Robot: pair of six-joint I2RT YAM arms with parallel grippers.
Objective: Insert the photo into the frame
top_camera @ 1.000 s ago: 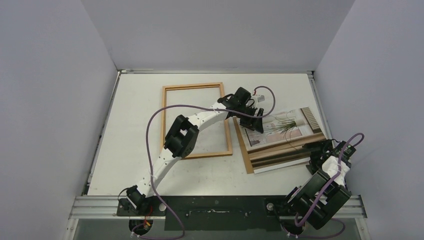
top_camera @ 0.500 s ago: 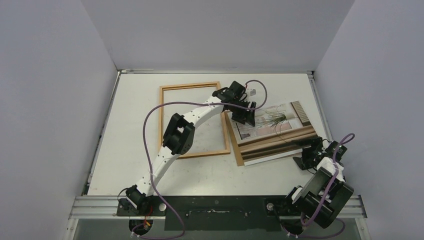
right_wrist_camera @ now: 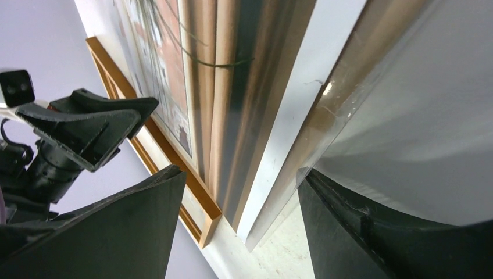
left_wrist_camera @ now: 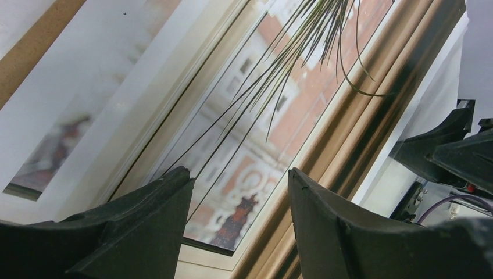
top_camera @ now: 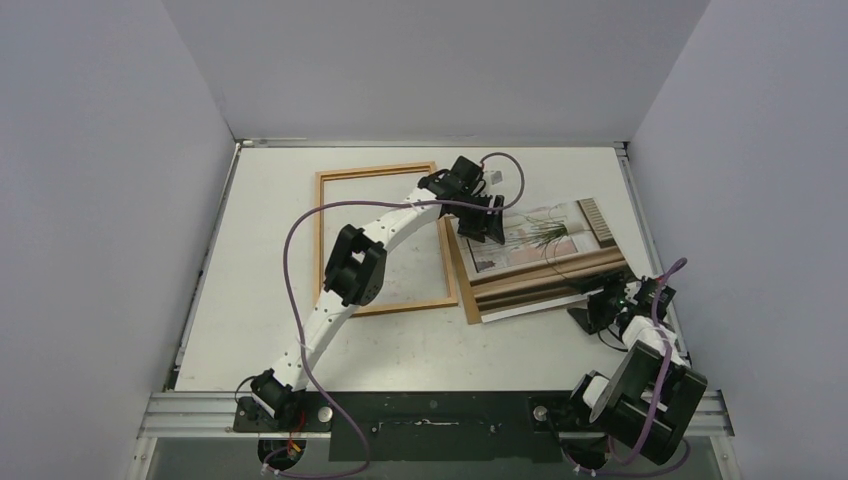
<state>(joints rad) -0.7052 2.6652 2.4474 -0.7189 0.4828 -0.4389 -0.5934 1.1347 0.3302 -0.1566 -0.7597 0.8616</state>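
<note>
At the frame's [top_camera: 320, 240] 3 o'clock the photo [top_camera: 545, 262] had slid nearer, still outside; left gripper [left_wrist_camera: 238, 174] and right gripper [right_wrist_camera: 241, 171] both spread-fingered.

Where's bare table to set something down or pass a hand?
Free: table strip left of the frame; near strip in front of the arm bases. Crowded: right half, the photo with left tool and right tool at it.

Left arm [top_camera: 325, 315]: white links with black joints behind the black left pincer [top_camera: 483, 228], purple left cable [top_camera: 293, 262] looping alongside. Right arm [top_camera: 645, 385]: bulky, black, with a white section and purple right cable [top_camera: 676, 266] behind the right pincer [top_camera: 597, 312].
</note>
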